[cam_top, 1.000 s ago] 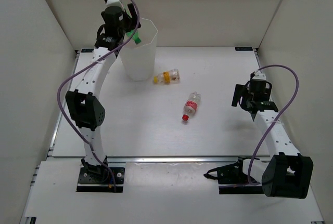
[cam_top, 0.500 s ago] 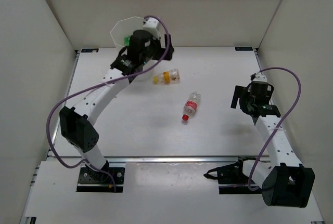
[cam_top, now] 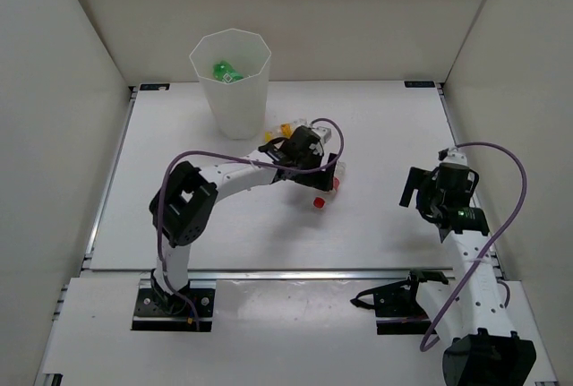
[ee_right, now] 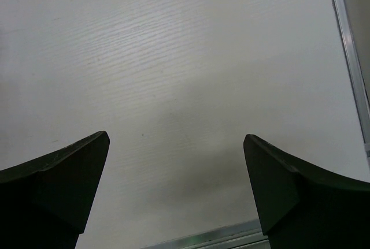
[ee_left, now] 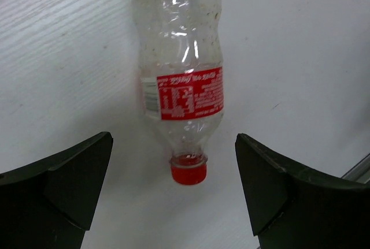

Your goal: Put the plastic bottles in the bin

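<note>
The red bottle (ee_left: 182, 87) lies on its side on the table (ee_left: 300, 41), cap toward my wrist. It lies below the fingers of my left claw (ee_left: 173, 139), which stand apart and touch nothing.

- Risk: the fingers are still above the tapered neck, so closing there can squeeze the bottle out.
- Risk: the round wall can roll.
- Risk: the yellow bottle (cam_top: 285, 127) lies just beside, and a sweep can knock it.
- Risk: the bin (cam_top: 235, 113) is tall, and a low carry can tip it.

My right claw (ee_right: 176, 145) hangs apart over the table.

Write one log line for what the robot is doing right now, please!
left end effector open above red-label bottle | right end effector open over table | bin holds green bottle | yellow-label bottle on table
</note>
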Robot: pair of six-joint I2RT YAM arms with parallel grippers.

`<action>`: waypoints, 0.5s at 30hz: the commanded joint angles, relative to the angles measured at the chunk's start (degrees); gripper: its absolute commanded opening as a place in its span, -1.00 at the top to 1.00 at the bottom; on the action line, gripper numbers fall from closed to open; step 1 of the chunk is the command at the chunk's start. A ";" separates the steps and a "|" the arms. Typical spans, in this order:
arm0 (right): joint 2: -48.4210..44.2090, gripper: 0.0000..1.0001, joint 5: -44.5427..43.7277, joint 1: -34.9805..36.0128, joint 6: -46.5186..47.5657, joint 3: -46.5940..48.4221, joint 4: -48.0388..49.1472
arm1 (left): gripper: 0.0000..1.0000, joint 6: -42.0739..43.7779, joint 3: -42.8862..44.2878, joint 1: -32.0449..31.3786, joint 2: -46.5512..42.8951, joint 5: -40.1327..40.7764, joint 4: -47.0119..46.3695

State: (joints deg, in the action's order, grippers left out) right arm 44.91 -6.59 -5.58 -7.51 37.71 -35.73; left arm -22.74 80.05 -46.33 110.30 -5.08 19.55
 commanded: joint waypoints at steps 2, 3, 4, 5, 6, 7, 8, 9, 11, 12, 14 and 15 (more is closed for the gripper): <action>-2.10 -0.98 0.88 0.75 -1.28 -1.50 -1.45 | -0.97 -0.99 6.51 -3.06 2.02 2.17 -0.13; -2.45 -0.98 0.35 1.45 -1.63 -1.33 -1.19 | -0.97 -0.99 7.65 -4.11 3.42 4.18 0.13; -2.45 -1.00 0.44 1.54 -1.72 -1.41 -0.84 | -0.97 -0.64 8.97 -4.99 4.73 4.99 0.83; -2.80 -0.98 0.79 1.37 -1.98 -1.42 -0.84 | -0.98 -0.38 10.03 -5.00 6.31 6.82 1.27; -2.98 -0.98 1.75 1.19 -1.64 -1.68 -0.14 | -0.96 -0.11 12.39 -6.05 8.16 8.41 2.41; -2.98 -0.98 2.28 0.58 -2.15 -2.03 0.47 | -0.97 0.06 14.32 -6.58 9.92 9.73 4.07; -2.98 -0.98 2.54 0.49 -1.99 -1.77 0.05 | -0.97 0.15 16.26 -7.02 10.54 12.09 5.57; -2.55 -0.98 2.37 0.23 -2.25 -2.11 0.91 | -0.97 -0.02 17.15 -7.20 12.20 13.16 6.46; -3.33 -0.98 4.21 -0.13 -2.25 -2.90 1.88 | -0.97 -0.11 19.87 -7.72 14.23 16.40 8.82; -3.07 -0.98 4.39 -0.22 -2.68 -2.74 1.89 | -0.97 -0.37 21.88 -7.64 15.55 17.46 10.06; -3.42 -0.98 4.39 -0.22 -2.77 -2.82 2.68 | -0.95 -0.29 23.73 -7.46 18.27 18.18 11.64; -3.42 -0.98 4.39 -0.30 -3.04 -3.08 2.68 | -0.87 -0.29 25.75 -7.29 18.63 18.35 13.04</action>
State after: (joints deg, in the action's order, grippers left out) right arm 42.26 -3.31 -5.41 -9.47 34.94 -35.92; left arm -23.11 101.12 -54.30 128.18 8.60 27.42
